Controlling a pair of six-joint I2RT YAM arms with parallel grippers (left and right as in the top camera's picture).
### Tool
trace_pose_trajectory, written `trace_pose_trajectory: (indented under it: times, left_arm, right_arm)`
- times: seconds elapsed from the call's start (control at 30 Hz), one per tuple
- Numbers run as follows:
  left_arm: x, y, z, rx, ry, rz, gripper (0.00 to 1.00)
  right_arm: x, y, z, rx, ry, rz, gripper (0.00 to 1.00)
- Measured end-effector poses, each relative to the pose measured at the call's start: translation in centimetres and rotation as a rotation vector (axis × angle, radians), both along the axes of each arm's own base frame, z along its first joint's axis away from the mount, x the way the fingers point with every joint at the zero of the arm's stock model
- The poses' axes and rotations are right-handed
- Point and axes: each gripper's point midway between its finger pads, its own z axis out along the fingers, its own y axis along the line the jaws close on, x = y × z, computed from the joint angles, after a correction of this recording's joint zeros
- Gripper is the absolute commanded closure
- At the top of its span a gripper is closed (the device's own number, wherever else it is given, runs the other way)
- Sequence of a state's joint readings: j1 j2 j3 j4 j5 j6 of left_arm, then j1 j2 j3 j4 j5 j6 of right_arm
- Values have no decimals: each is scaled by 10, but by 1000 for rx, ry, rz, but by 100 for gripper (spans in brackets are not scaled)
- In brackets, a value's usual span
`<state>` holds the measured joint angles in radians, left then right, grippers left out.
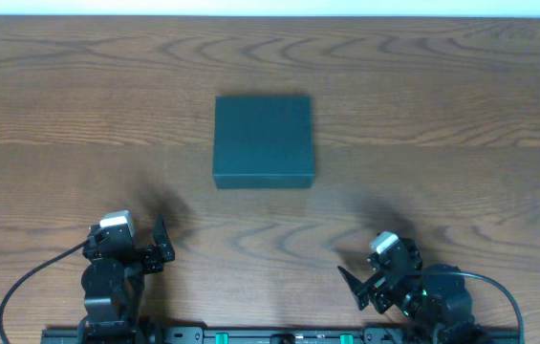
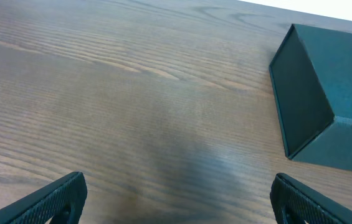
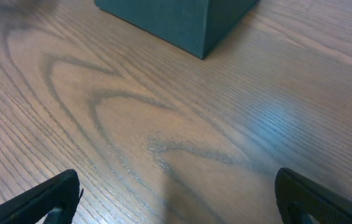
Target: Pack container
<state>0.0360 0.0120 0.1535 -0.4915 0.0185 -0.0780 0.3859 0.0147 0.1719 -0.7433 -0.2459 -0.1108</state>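
Note:
The container (image 1: 263, 139) is a dark teal square box with its lid shut, standing in the middle of the wooden table. It shows at the right edge of the left wrist view (image 2: 325, 106) and at the top of the right wrist view (image 3: 182, 22). My left gripper (image 1: 159, 246) is open and empty near the front left, well short of the box; its fingertips frame bare wood (image 2: 179, 199). My right gripper (image 1: 356, 284) is open and empty near the front right, also apart from the box (image 3: 176, 199). No snack packets are in view.
The wooden table (image 1: 461, 124) stretches around the box on all sides. The arm bases and a black rail (image 1: 270, 334) sit along the front edge. A pale strip runs along the far edge.

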Motion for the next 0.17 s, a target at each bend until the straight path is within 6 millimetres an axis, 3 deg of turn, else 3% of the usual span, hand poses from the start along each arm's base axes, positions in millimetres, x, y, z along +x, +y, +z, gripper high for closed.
trace_pose_trajectory:
  times: [0.17]
  left_arm:
    - [0,0,0,0,0,0,5]
  right_arm:
    - [0,0,0,0,0,0,1]
